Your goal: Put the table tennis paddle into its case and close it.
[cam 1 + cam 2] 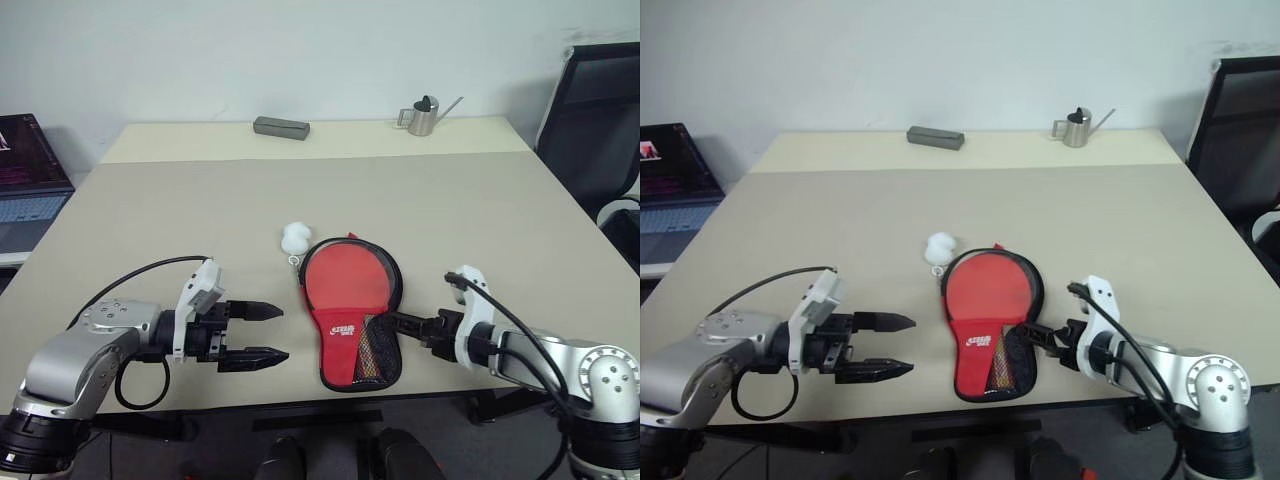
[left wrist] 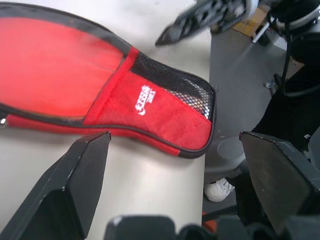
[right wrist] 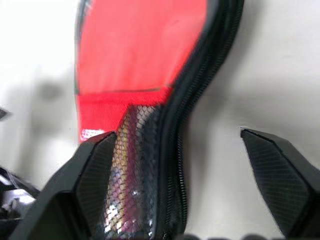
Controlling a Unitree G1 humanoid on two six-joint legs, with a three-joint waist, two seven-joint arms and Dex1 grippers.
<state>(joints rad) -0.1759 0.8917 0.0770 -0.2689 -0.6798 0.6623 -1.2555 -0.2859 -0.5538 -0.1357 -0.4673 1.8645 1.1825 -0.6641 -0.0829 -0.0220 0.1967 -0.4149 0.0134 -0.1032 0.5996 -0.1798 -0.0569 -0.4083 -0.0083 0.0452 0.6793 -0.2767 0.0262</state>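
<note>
The case (image 1: pixel 348 300) lies flat near the table's front edge, red side up, with a white logo, a black mesh pocket (image 1: pixel 378 350) and a black zipper edge. Red and yellow stripes show through the mesh, as of the table tennis paddle's handle (image 1: pixel 366 352); I cannot tell its blade from the red cloth. My left gripper (image 1: pixel 262 333) hovers open just left of the case, pointing at it. My right gripper (image 1: pixel 397 321) is open at the narrow end's right side, one finger (image 3: pixel 107 150) over the mesh and the other over bare table.
A white fluffy ball (image 1: pixel 295 238) on a ring lies at the case's upper left edge. A small grey box (image 1: pixel 281 127) and a metal pitcher (image 1: pixel 425 116) stand at the table's far side. A laptop (image 1: pixel 25 190) is off to the left, a black chair (image 1: pixel 600 120) to the right.
</note>
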